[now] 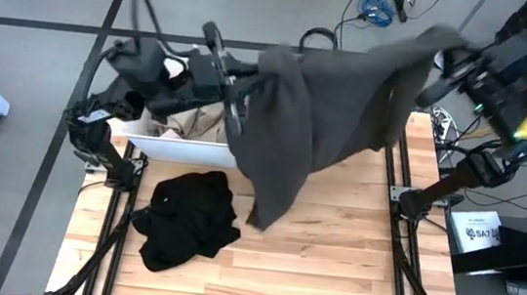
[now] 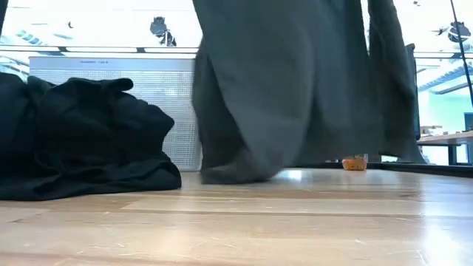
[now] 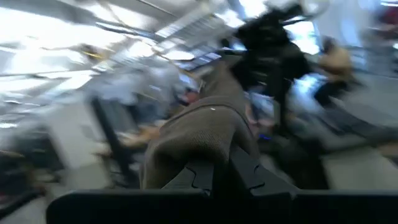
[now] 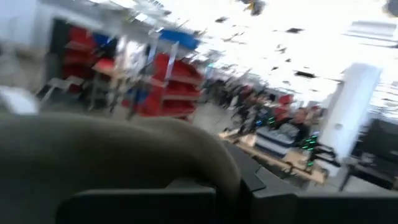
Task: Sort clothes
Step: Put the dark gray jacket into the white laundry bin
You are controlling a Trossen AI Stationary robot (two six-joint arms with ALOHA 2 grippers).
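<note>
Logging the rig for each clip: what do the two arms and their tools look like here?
Both arms are dark, nearly black. The left arm carries looping black cables; the right arm shows a yellow patch near its wrist. The left tool has two dark fingers with notched inner edges.

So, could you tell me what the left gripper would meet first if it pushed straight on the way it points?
Probably the right arm, which shows straight ahead beyond the olive-brown garment that the left gripper grips; depth is unclear.

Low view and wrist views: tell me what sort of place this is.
Probably a robotics lab or workshop: a wooden table on a metal frame, cables on the grey floor, and red shelving in a big bright hall.
</note>
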